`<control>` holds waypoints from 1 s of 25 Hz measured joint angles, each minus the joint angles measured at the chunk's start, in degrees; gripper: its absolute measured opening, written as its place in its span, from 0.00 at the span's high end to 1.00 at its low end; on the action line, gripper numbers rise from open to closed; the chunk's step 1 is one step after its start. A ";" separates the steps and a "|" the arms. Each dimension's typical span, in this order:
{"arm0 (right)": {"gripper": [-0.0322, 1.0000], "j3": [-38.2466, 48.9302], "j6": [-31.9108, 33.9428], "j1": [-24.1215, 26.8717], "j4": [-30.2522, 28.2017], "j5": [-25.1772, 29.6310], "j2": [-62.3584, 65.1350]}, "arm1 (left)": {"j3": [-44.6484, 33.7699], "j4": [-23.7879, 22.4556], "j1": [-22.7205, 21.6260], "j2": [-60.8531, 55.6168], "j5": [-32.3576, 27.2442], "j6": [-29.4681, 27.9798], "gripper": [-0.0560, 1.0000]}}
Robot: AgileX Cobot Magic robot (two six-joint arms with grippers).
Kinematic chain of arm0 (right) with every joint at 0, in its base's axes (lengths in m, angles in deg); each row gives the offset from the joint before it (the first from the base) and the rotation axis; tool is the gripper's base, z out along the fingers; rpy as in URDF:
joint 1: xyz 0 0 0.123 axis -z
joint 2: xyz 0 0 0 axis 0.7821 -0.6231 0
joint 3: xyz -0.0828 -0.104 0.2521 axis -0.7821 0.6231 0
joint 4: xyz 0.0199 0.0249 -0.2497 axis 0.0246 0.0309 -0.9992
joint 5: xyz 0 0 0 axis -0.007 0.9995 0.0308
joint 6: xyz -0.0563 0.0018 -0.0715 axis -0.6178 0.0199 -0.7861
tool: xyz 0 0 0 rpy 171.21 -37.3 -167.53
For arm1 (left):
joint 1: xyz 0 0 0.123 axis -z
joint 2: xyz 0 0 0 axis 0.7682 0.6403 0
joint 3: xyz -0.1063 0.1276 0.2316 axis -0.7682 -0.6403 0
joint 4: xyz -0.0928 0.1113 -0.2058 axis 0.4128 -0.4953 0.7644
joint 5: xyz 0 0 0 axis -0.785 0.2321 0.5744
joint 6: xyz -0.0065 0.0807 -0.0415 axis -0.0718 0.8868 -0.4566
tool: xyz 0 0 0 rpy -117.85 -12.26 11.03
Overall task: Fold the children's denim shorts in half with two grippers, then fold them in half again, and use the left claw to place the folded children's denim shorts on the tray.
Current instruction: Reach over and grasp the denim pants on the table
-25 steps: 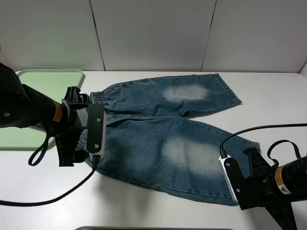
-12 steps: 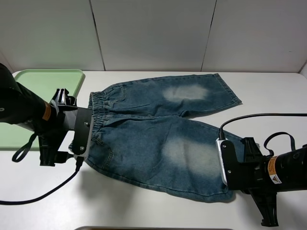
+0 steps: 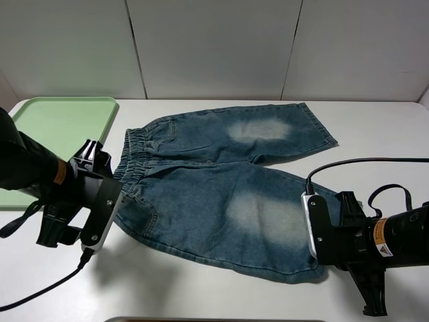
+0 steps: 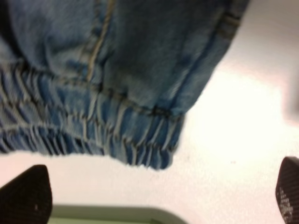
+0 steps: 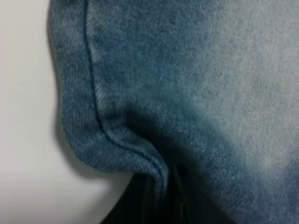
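Exterior high is showing shorts (image 3: 221, 181) lying on white table (image 3: 375, 134), panelled wall (image 3: 214, 47) behind, left gripper (image 4: 156, 193) gaping wide, right gripper (image 3: 316, 258) pinching their hem.

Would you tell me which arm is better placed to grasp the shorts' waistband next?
Left: the left gripper, open, faces the waistband corner, not touching; the right gripper is shut on the leg hem of the shorts.

Hem of denim shorts (image 5: 196, 93) puckered into fold w/ white table (image 5: 23, 116) alongside
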 joint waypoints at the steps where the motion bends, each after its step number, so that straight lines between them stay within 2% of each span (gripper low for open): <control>1: 0.92 0.00 0.00 0.00 0.00 0.00 0.00 | -0.11 0.00 0.00 0.00 0.49 0.66 0.05; 6: 0.92 0.00 0.00 0.00 0.00 0.00 0.00 | -0.11 0.00 0.00 3.46 1.69 1.51 0.05; 12: 0.92 0.00 0.00 0.00 0.00 0.00 0.00 | -0.12 0.00 0.00 7.71 6.96 1.51 0.09; 18: 0.92 0.00 0.00 0.00 0.05 -0.49 0.00 | -0.07 -0.03 0.00 10.40 9.39 1.62 0.10; 25: 0.92 0.00 0.00 0.00 0.05 -1.07 0.00 | 1.65 0.23 -3.95 11.91 12.98 0.27 0.10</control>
